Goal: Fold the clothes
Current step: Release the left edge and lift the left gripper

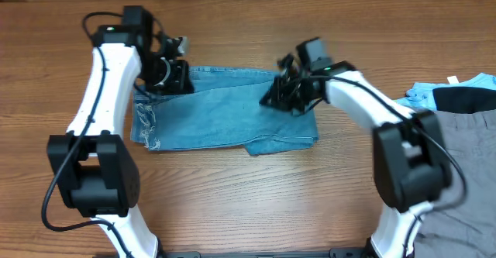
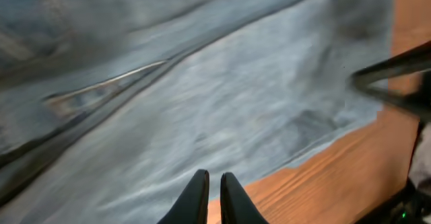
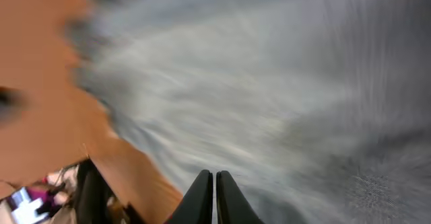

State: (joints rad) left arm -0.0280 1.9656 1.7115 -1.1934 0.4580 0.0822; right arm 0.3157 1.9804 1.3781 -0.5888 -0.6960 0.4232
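The light blue jeans lie folded into a rough rectangle on the wooden table, with the frayed hems at the left end. My left gripper is over the jeans' far left corner. In the left wrist view its fingers are shut with nothing between them, above the denim near its edge. My right gripper is over the jeans' far right part. In the right wrist view its fingers are shut and empty over blurred denim.
At the right edge lie plain grey trousers, with a black garment and a pale-blue garment behind them. Bare wooden table lies in front of the jeans.
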